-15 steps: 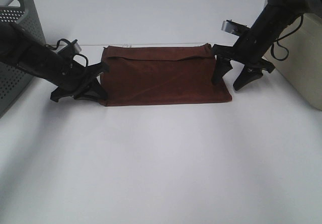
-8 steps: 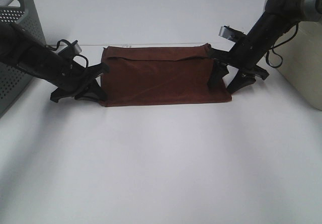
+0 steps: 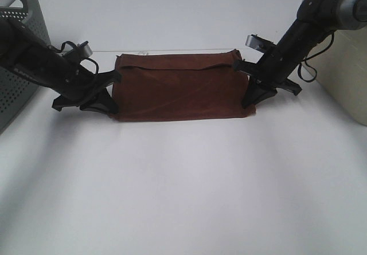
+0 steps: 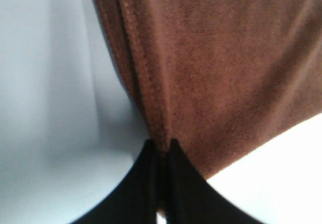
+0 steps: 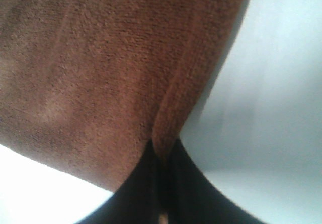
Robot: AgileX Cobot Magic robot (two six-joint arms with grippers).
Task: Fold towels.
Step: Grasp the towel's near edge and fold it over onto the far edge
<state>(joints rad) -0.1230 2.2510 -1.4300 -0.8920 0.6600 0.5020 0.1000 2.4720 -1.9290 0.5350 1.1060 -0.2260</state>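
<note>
A dark reddish-brown towel (image 3: 180,86) lies folded into a wide rectangle on the white table, its upper layer folded toward the far edge. My left gripper (image 3: 112,109) is shut on the towel's near-left corner. In the left wrist view the hemmed edge of the towel (image 4: 211,63) runs down into the closed black fingers (image 4: 146,183). My right gripper (image 3: 248,103) is shut on the near-right corner. The right wrist view shows the towel (image 5: 90,68) pinched in the closed black fingers (image 5: 186,183).
A grey perforated basket (image 3: 17,43) stands at the far left behind my left arm. A cream-coloured box (image 3: 344,66) sits at the right edge beside my right arm. White tabletop (image 3: 183,186) stretches toward the front.
My right gripper moved left onto the towel's near-right corner and closed on it, pulling that corner in slightly. The left gripper kept its hold and shifted a little up and to the left.
</note>
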